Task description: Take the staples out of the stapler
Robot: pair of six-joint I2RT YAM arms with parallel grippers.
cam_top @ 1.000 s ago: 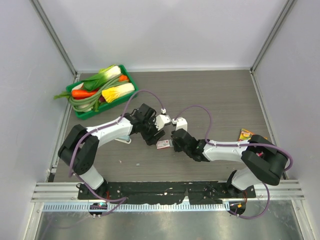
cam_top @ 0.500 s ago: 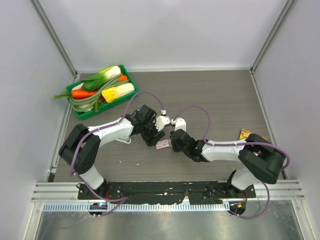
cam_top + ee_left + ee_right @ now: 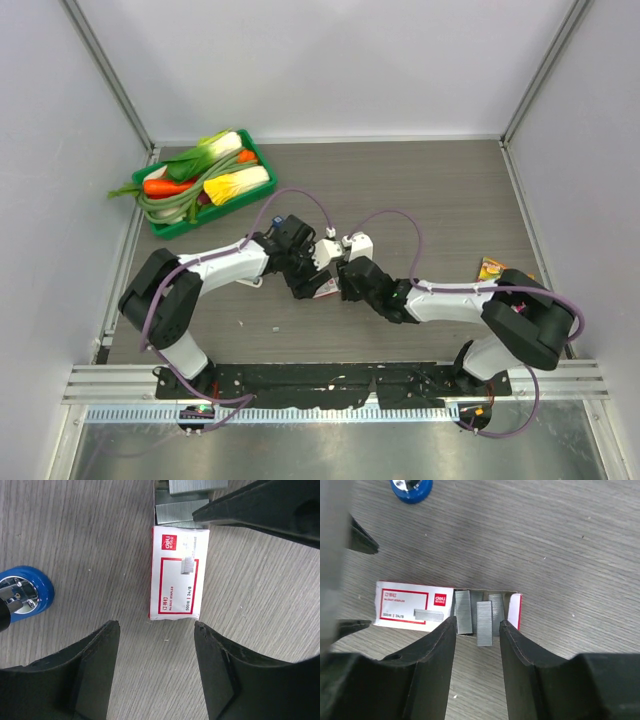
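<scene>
Right claw point(image 3: 477, 624) shifted over staple box point(image 3: 177, 572), now released, left claw point(image 3: 156, 625) released, stapler point(image 3: 22, 592) just outside it

The box point(image 3: 177, 575) is white with red borders, the staples point(image 3: 484, 622) grey.

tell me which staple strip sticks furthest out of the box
The middle strip: its end juts well past the box edge; left strip and right strip stop shorter.

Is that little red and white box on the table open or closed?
Open. The box has its inner tray slid out at one end, and grey staple strips lie exposed in it.
</scene>
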